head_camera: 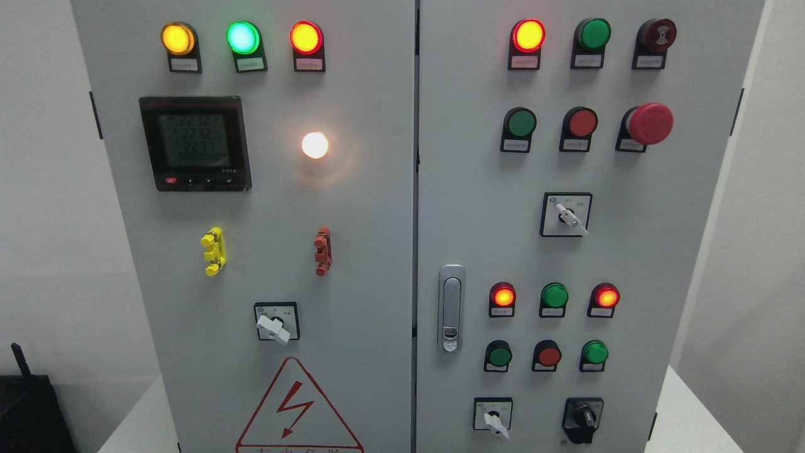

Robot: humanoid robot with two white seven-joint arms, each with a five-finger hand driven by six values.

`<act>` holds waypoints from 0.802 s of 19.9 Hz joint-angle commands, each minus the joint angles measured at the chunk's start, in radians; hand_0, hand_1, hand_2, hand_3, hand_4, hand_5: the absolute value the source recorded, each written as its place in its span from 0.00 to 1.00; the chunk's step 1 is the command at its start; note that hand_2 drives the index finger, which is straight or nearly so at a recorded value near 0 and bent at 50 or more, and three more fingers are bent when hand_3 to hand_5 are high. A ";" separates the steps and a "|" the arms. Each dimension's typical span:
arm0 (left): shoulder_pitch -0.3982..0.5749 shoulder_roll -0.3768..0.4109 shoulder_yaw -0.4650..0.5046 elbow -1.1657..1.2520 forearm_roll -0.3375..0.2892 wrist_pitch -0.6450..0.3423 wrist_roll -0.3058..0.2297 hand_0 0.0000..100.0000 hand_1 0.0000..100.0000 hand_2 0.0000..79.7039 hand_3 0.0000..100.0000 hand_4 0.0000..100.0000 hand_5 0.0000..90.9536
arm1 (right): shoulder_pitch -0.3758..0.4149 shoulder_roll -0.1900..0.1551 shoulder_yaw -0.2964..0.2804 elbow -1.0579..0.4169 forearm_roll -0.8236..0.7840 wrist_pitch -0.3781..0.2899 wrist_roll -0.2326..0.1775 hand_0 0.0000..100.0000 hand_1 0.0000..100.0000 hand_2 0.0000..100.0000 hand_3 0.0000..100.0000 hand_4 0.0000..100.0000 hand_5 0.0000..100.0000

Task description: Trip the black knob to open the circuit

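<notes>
Grey two-door cabinet fills the frame, white walls either side, white table under it. Black knob sits lower right, approx. upright on its square plate. Three white-handled switches, one display upper left, one door handle center. No robot hands in view, so finger state can't be told.

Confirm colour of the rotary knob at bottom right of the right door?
Black knob on a black plate, seen in the head view.
</notes>
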 commanded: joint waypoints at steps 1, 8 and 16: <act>0.000 0.000 0.000 -0.025 0.000 0.000 0.000 0.12 0.39 0.00 0.00 0.00 0.00 | -0.033 -0.003 -0.005 -0.022 -0.008 0.023 -0.001 0.00 0.00 0.00 0.91 0.84 0.70; 0.000 0.000 0.000 -0.025 0.000 0.001 0.000 0.12 0.39 0.00 0.00 0.00 0.00 | -0.070 0.003 0.004 -0.016 -0.002 0.052 -0.001 0.00 0.00 0.00 1.00 0.93 0.90; 0.000 0.000 0.000 -0.025 0.000 0.000 0.000 0.12 0.39 0.00 0.00 0.00 0.00 | -0.090 0.004 0.007 0.001 0.003 0.066 -0.001 0.00 0.00 0.02 1.00 0.99 0.96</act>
